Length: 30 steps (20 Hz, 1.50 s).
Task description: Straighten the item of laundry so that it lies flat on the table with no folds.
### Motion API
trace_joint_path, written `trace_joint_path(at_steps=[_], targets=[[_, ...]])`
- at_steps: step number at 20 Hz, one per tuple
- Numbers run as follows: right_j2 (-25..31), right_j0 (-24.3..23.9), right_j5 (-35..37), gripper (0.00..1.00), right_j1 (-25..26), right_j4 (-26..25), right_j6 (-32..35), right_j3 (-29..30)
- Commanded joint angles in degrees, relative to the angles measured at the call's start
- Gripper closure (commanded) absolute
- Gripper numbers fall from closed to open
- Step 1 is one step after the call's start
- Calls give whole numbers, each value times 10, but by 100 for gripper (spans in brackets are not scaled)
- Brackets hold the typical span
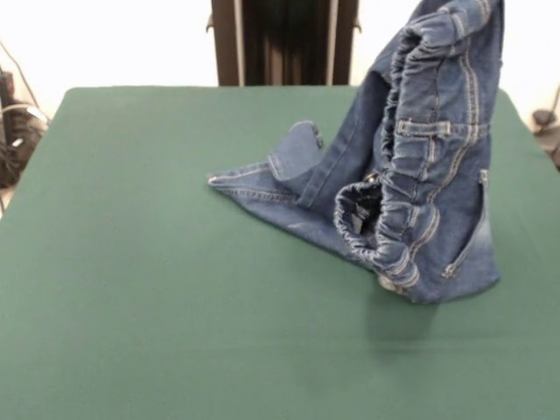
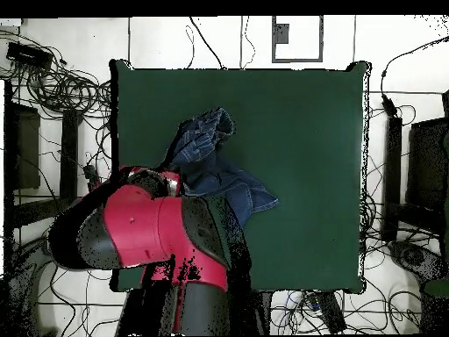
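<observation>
Green surface (image 1: 140,297): bare over most of its area in both views. Jeans (image 1: 420,192): lifted, hanging in a bunched column that runs out of the front view's top right, waistband gathered and facing the camera, lower edge and one leg trailing flat on the surface towards the centre. Red arm (image 2: 145,224): covers the overhead view's lower left above the jeans; the fingers are closed on the jeans, holding them up.

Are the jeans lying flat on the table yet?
No. The jeans hang lifted and bunched, only their lower part resting on the table.
</observation>
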Motion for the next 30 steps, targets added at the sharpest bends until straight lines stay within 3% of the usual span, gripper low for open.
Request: trace_joint_path(at_steps=[1, 5, 7, 11, 16, 20, 30], targets=[[-7, 30, -83, 100, 24, 32, 178, 125], [-18, 57, -125, 100, 39, 63, 222, 154], [-34, 83, -100, 100, 44, 84, 247, 164], [-14, 88, -55, 100, 17, 119, 221, 198], [-5, 111, -63, 100, -9, 147, 226, 245], [-20, 141, -96, 100, 1, 162, 250, 261], [-7, 152, -171, 100, 30, 224, 264, 294]])
